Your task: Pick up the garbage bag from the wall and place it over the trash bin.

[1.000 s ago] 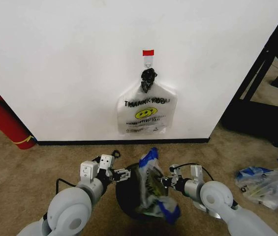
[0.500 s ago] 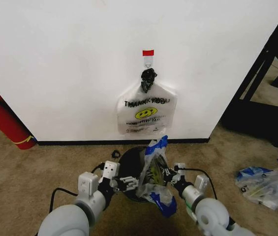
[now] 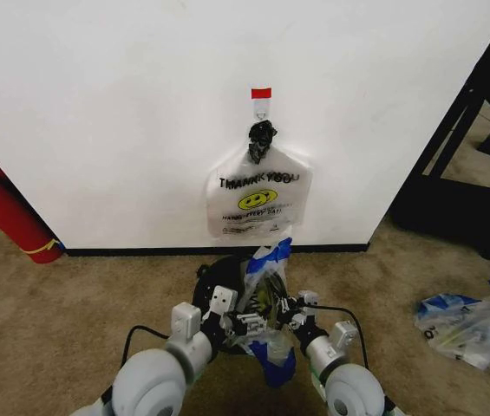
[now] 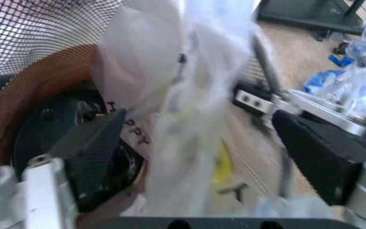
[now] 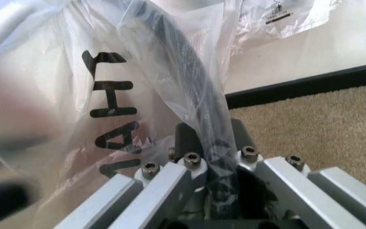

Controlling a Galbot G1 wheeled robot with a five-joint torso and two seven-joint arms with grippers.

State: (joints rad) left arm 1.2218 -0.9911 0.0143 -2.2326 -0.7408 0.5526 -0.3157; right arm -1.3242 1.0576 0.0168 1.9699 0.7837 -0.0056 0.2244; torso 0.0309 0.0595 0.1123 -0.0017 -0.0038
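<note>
Compare the head view now with the two earlier pictures. Both arms have drawn inward: a second ago the claws stood apart on either side of the trash bin (image 3: 218, 290), and now the left claw (image 3: 246, 322) and the right claw (image 3: 288, 314) sit close together just in front of it. The wall (image 3: 123, 113), its hook and the flat bag with the black knotted top (image 3: 259, 201) have not shifted, so the base has stayed put.

The garbage bag (image 3: 268, 299) has travelled with the arms. It now hangs bunched between the two claws, its upper blue edge over the rim of the bin and its lower blue end near the carpet (image 3: 45, 321).

Check the grip. In the right wrist view, the right claw's fingers (image 5: 189, 138) are pressed together, pinching a fold of the garbage bag. In the left wrist view, the left claw's pads (image 4: 97, 143) stand spread with the film hanging between them, not yet pinched, above the bin's mesh and red base.

Judge the task as partly done: the bag is at the bin, but its mouth is not opened over the rim.
</note>
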